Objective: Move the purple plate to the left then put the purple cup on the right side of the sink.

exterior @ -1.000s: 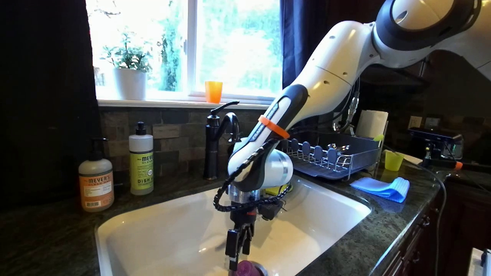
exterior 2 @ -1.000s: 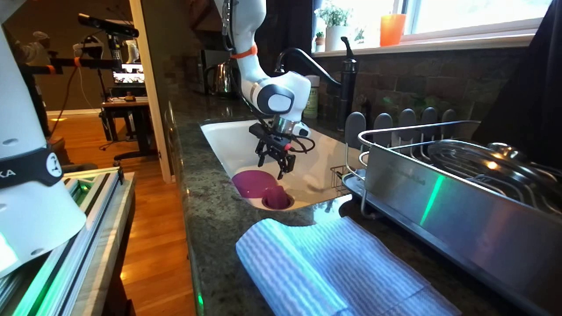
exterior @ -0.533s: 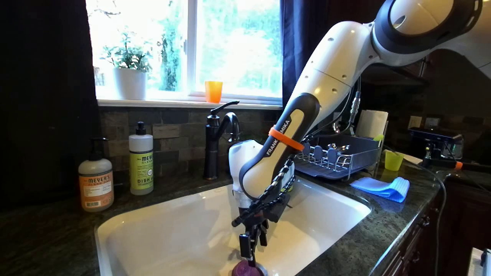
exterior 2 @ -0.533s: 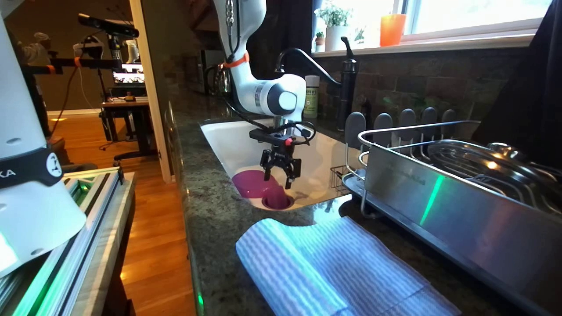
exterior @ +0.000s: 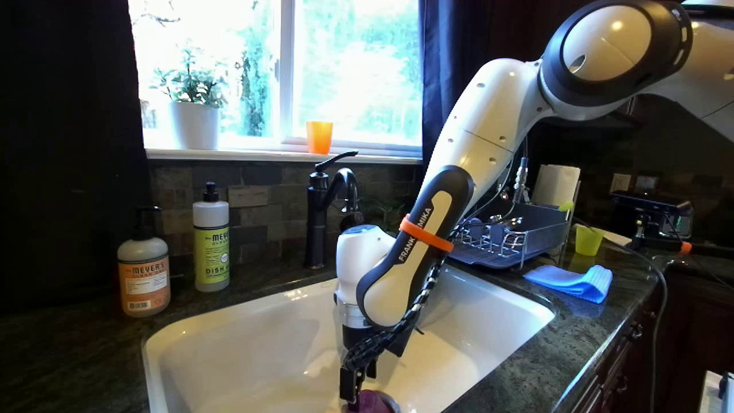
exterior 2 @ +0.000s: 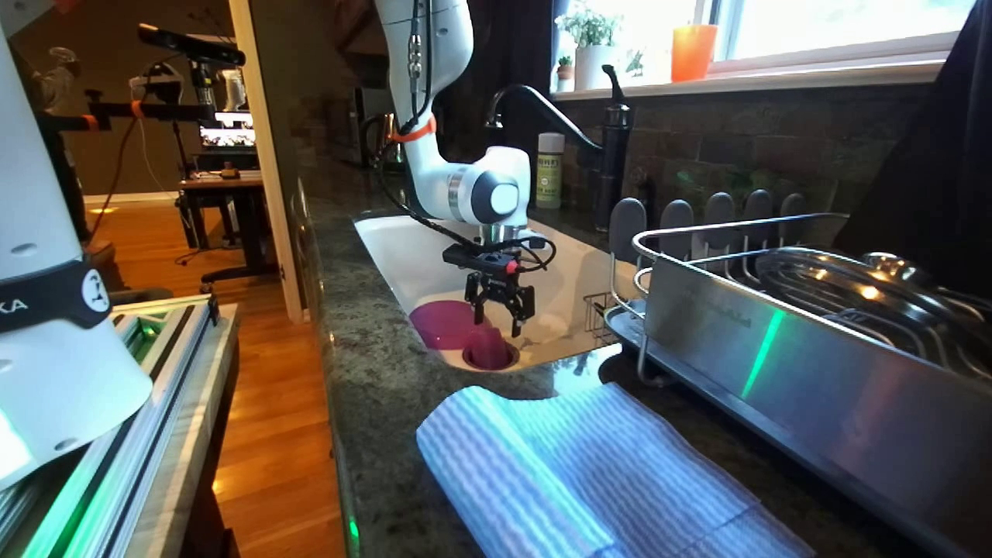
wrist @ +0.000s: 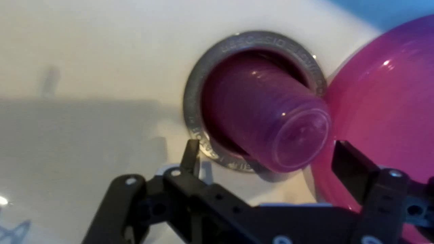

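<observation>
The purple cup (wrist: pixel 264 108) is tilted with its mouth end down in the sink's drain and its base facing up toward the wrist camera. It also shows in both exterior views (exterior 2: pixel 488 350) (exterior: pixel 371 402). The purple plate (wrist: pixel 383 108) lies beside it in the sink (exterior: pixel 246 350), at the near-counter side in an exterior view (exterior 2: pixel 440 324); its edge meets or nearly meets the cup. My gripper (wrist: pixel 267 144) is open and empty, pointing down above the cup. In the wrist view one finger is over white sink floor by the drain, the other over the plate.
A metal drain ring (wrist: pixel 194 95) surrounds the cup's lower end. The faucet (exterior: pixel 317 223) stands behind the sink. Two soap bottles (exterior: pixel 143 278) (exterior: pixel 211 246) stand on the counter. A dish rack (exterior 2: pixel 736 333) and a blue cloth (exterior 2: pixel 589 473) lie beside the sink. A wire holder (exterior 2: pixel 597 314) hangs inside it.
The gripper has come down, turned from a tilted pose to a more upright one, and shifted over toward the cup. Its fingers stay open. Cup and plate have not moved.
</observation>
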`<move>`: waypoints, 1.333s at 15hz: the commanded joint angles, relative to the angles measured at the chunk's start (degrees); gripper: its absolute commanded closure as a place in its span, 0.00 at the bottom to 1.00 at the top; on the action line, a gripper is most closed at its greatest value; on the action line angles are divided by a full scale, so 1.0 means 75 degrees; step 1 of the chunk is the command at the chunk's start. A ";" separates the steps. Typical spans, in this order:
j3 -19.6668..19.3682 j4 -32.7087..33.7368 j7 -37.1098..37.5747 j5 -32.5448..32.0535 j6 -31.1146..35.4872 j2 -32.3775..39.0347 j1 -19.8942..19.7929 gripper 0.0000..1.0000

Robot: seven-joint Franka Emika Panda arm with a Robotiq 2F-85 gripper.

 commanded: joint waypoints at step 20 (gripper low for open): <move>-0.0056 0.0359 0.0167 -0.0194 -0.0691 0.0424 -0.0041 0.00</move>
